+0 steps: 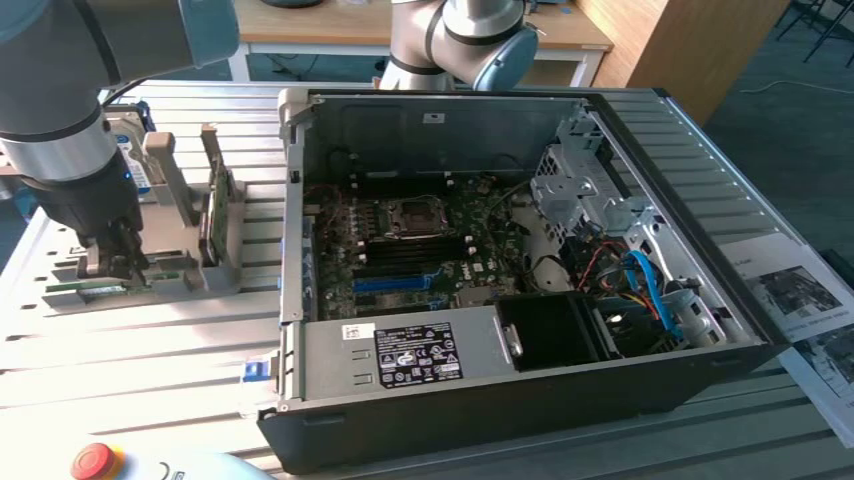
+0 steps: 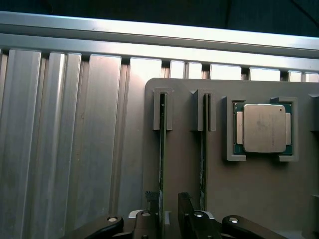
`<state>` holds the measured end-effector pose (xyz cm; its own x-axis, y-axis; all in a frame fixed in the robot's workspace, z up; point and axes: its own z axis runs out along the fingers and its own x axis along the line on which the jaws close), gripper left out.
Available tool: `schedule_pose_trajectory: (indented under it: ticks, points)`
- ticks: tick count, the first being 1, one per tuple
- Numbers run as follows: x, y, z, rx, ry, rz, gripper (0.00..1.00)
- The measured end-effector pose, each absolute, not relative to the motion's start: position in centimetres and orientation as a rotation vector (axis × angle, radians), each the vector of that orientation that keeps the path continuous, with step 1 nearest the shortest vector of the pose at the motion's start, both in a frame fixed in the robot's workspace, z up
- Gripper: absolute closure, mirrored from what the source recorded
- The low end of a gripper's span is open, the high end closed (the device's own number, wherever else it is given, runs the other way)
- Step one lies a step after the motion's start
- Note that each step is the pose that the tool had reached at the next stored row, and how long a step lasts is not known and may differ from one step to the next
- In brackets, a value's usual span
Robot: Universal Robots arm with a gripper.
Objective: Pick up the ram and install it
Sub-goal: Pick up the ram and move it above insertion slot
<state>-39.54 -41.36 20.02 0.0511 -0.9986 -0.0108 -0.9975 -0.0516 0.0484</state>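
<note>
Two ram sticks stand on edge in slots of a grey holder (image 2: 184, 164). The wrist view has the nearer ram (image 2: 162, 149) running between my gripper's fingers, with the other ram (image 2: 203, 149) just outside one finger. My gripper (image 2: 167, 211) is open, its fingertips (image 2: 149, 201) straddling the first stick with a gap on either side. In the exterior view my gripper (image 1: 114, 262) reaches down into the holder (image 1: 187, 272) at the exterior view's left, beside the open computer case (image 1: 534, 390).
A square silver processor chip (image 2: 263, 128) sits in a recess of the holder beside the sticks. Inside the case, the motherboard (image 1: 414, 250) lies flat among cables and a drive cage. A red stop button (image 1: 94, 460) is at the table's front; papers (image 1: 801, 295) lie at the exterior view's right.
</note>
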Motion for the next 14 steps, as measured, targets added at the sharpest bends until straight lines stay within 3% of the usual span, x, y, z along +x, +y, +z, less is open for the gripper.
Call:
schedule_pose_trajectory:
  ticks: [14]
  points:
    - [-39.54,-41.44,20.02,2.257,-2.144,-0.064,0.7]
